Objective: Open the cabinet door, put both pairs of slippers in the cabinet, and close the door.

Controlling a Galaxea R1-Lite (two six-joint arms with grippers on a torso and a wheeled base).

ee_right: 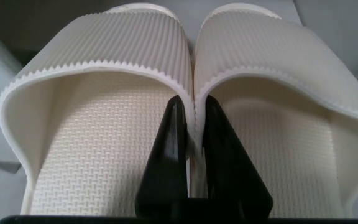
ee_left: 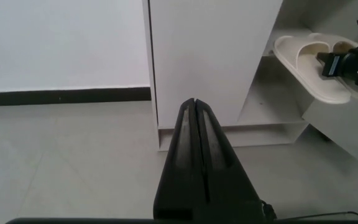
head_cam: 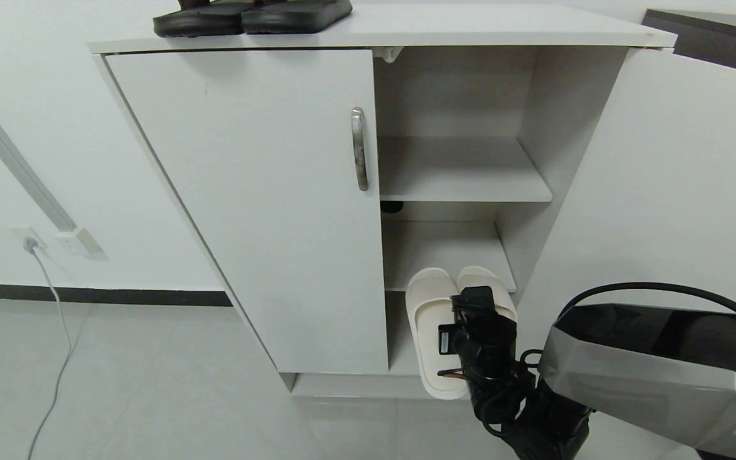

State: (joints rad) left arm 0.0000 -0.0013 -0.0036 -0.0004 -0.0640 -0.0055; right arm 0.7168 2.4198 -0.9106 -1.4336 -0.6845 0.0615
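Slippers, the white pair [head_cam: 429, 319], hang side by side at the cabinet's [head_cam: 470, 29] open right side, their touching inner edges clamped in the right gripper [ee_right: 191, 134], while the black pair [head_cam: 253, 16] sits on top, far left, and the left gripper [ee_left: 194, 109], fingers together, hovers low before the closed left door [head_cam: 246, 191].

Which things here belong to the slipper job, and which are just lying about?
Job: white two-door cabinet, its open right door, cream ribbed slippers in the right gripper, black slippers on top.
Lying about: white wall socket, grey cable.
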